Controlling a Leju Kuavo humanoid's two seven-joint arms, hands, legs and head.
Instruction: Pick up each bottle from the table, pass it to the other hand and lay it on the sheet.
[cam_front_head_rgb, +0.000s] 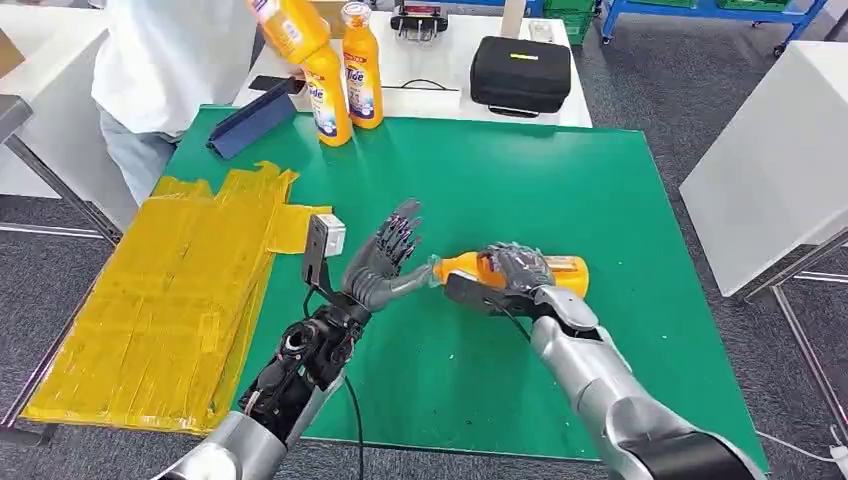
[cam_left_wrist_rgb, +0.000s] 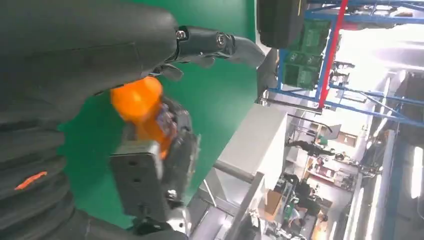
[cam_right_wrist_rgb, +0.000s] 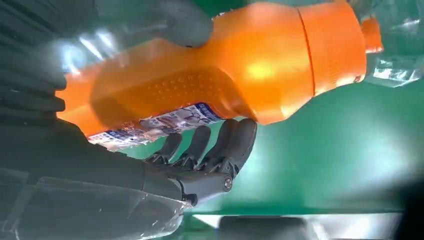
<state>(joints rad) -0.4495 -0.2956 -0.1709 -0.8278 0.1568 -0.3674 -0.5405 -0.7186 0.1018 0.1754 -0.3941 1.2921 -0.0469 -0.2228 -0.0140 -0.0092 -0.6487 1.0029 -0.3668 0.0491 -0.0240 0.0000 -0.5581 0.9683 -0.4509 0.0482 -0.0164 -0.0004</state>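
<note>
A: Far left, what lies on the worktop (cam_front_head_rgb: 600, 200)?

B: The yellow sheet (cam_front_head_rgb: 170, 300), taped in overlapping strips along the left edge of the green mat. Wrinkled, flat, nothing on it that I can see.

A: Behind it?

B: A person in a white top (cam_front_head_rgb: 170, 60) stands at the back left corner. Beside them a blue folder (cam_front_head_rgb: 250, 122) lies on the mat. Then two orange bottles (cam_front_head_rgb: 345, 85) stand upright at the mat's back edge, and a third orange bottle (cam_front_head_rgb: 288, 28) is raised above them near the person. Further right, a black case (cam_front_head_rgb: 520, 72) on the white surface.

A: Your left robot hand?

B: My left robot hand (cam_front_head_rgb: 385, 262) is lifted mid-mat, palm turned right, fingers spread and holding nothing. The thumb reaches toward the cap end of the bottle; I cannot tell whether it touches.

A: And the right?

B: My right robot hand (cam_front_head_rgb: 512, 272) grips the held bottle (cam_front_head_rgb: 565, 272) around its body, fingers wrapped under, thumb over. The bottle lies sideways, cap pointing left toward my left palm, near the mat's middle and well apart from the sheet.
</note>
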